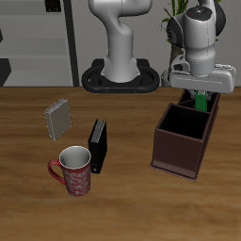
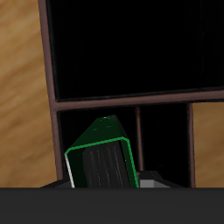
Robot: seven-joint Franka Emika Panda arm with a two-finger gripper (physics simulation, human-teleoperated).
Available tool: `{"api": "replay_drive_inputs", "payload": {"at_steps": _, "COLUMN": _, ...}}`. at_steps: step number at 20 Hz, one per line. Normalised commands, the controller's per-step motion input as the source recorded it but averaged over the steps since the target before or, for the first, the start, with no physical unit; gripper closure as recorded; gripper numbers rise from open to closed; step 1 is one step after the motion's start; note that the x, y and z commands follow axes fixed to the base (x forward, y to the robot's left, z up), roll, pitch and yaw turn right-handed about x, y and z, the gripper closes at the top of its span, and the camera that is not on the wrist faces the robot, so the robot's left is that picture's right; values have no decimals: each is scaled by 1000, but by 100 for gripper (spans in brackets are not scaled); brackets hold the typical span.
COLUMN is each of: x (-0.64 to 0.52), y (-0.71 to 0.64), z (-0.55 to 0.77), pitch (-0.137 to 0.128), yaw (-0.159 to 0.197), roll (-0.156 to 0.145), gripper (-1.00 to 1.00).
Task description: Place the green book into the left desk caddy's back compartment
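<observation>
- Green book (image 1: 201,101) hangs upright in the gripper (image 1: 200,91), directly over the caddy (image 1: 179,149) at its far end, toward the robot's base.
- From the exterior camera only a small strip of green shows below the gripper body, reaching down to about the caddy's rim.
- The wrist camera shows the book (image 2: 101,157) close up, green cover with a dark end face, over the back compartment (image 2: 162,131), the narrow partitioned section.
- Beyond a divider lies the large square section (image 2: 131,44), dark inside.
- The gripper's fingers are closed onto the book; the pads themselves are hidden.
- Whether the book touches the compartment floor or walls cannot be told.
- Elsewhere on the wooden table (image 1: 28,207) stand a red mug (image 1: 74,169), a black book (image 1: 98,146) just beside it, and a grey book (image 1: 58,118) farther back.
</observation>
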Motion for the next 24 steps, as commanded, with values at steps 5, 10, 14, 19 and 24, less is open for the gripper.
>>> {"api": "replay_drive_inputs", "payload": {"at_steps": 5, "x": 160, "y": 1, "z": -345, "pitch": 50, "yaw": 28, "roll": -13, "gripper": 100}}
{"api": "replay_drive_inputs", "payload": {"at_steps": 10, "x": 74, "y": 32, "z": -144, "pitch": 29, "yaw": 25, "roll": 7, "gripper": -100}}
{"api": "replay_drive_inputs", "payload": {"at_steps": 14, "x": 49, "y": -44, "z": 85, "pitch": -5, "yaw": -10, "roll": 2, "gripper": -100}}
{"api": "replay_drive_inputs", "payload": {"at_steps": 19, "x": -3, "y": -79, "z": 166, "pitch": -27, "yaw": -5, "roll": -30, "gripper": -100}}
{"api": "replay_drive_inputs", "payload": {"at_steps": 24, "x": 24, "y": -56, "z": 139, "pitch": -3, "yaw": -17, "roll": -12, "gripper": -100}}
